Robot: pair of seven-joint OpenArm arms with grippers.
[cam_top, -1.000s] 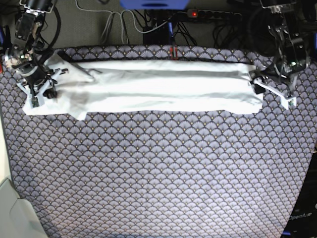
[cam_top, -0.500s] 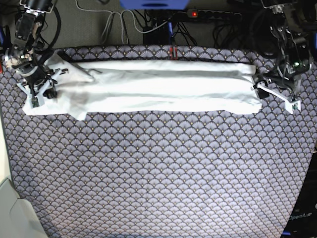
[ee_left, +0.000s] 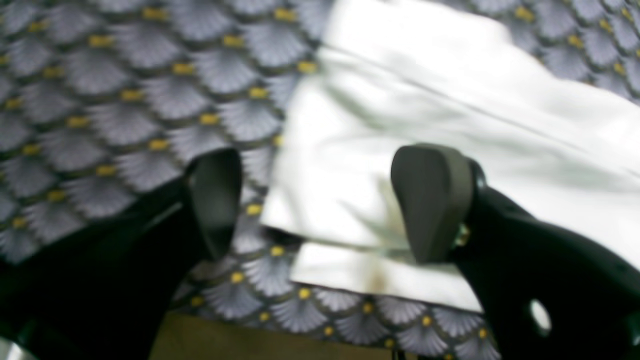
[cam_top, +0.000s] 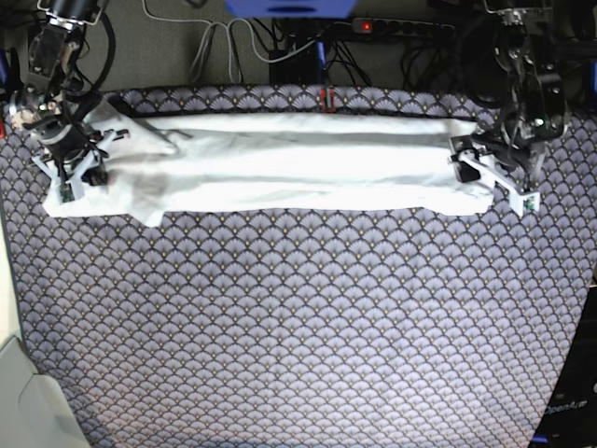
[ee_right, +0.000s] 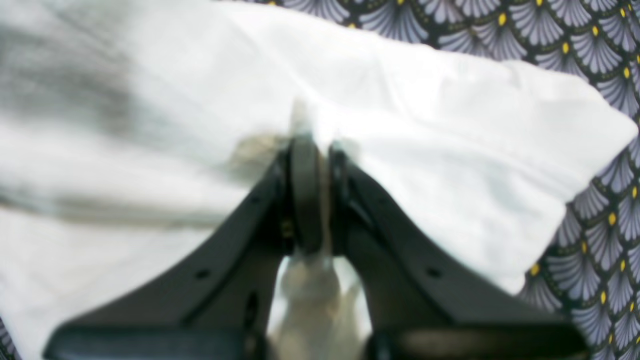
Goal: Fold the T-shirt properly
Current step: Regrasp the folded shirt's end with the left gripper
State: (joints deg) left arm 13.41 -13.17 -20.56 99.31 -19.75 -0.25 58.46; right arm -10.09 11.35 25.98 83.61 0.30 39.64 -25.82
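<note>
The T-shirt (cam_top: pixel 289 163) lies folded into a long narrow band across the far part of the patterned mat (cam_top: pixel 298 327), its ends reaching toward both of my arms. My right gripper (ee_right: pixel 317 150) is closed tight, pinching a fold of the cloth at one end. My left gripper (ee_left: pixel 320 200) hangs spread wide over the other end's corner, holding nothing.

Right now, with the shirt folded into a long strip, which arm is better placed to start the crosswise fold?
Right, probably. The right hand is already shut on the T-shirt at its end. The left hand is open at the other end's edge, gripping nothing, so it must close first.
</note>
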